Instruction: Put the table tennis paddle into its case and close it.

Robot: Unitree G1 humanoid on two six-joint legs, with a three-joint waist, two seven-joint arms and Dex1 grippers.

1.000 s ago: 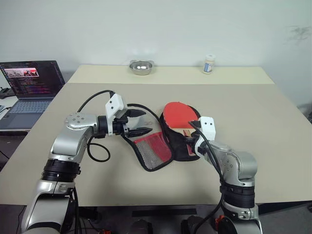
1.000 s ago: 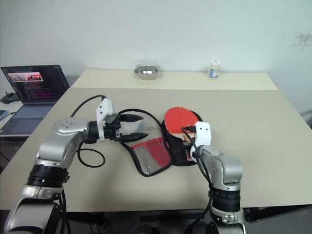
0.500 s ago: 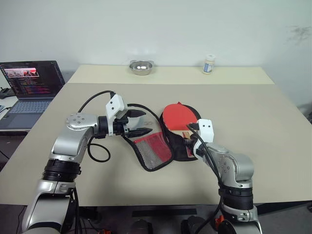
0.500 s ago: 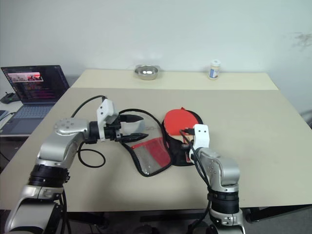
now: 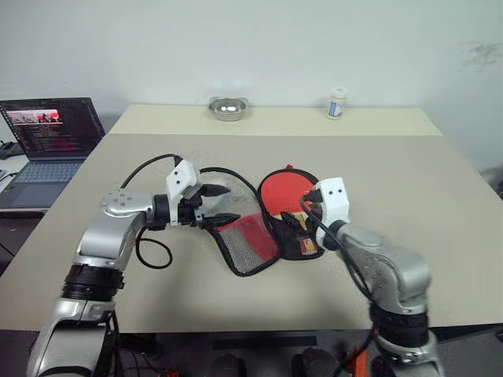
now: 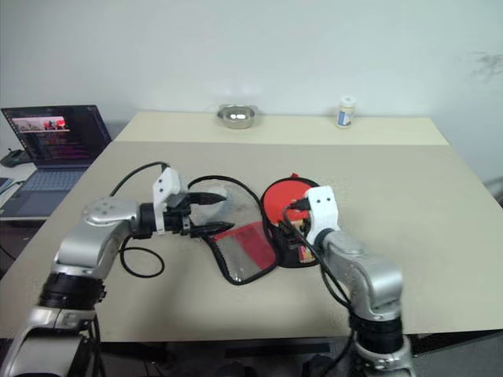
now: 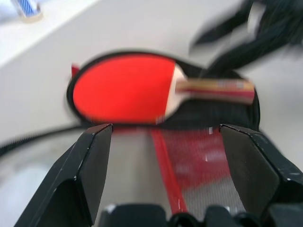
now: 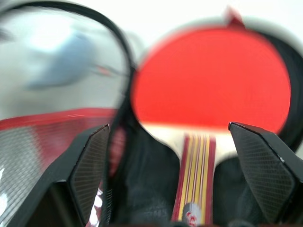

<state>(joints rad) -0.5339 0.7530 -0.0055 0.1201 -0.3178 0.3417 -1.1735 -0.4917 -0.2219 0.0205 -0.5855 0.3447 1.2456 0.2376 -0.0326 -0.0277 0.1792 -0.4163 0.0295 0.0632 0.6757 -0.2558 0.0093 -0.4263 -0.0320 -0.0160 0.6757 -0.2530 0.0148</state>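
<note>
A: Red rubber up, the table tennis paddle [image 5: 287, 192] lies in the black half of the case [image 5: 295, 232], just ahead of the right gripper [image 8: 182, 156], handle toward it.

B: Is that gripper holding it?

A: No, its fingers [image 8: 265, 165] stand wide, either side of the handle.

B: And the left gripper [image 5: 221, 205]?

A: Also spread wide and empty, above the case's red mesh flap [image 5: 247, 243], which lies open on the bench [image 5: 409, 181].
</note>
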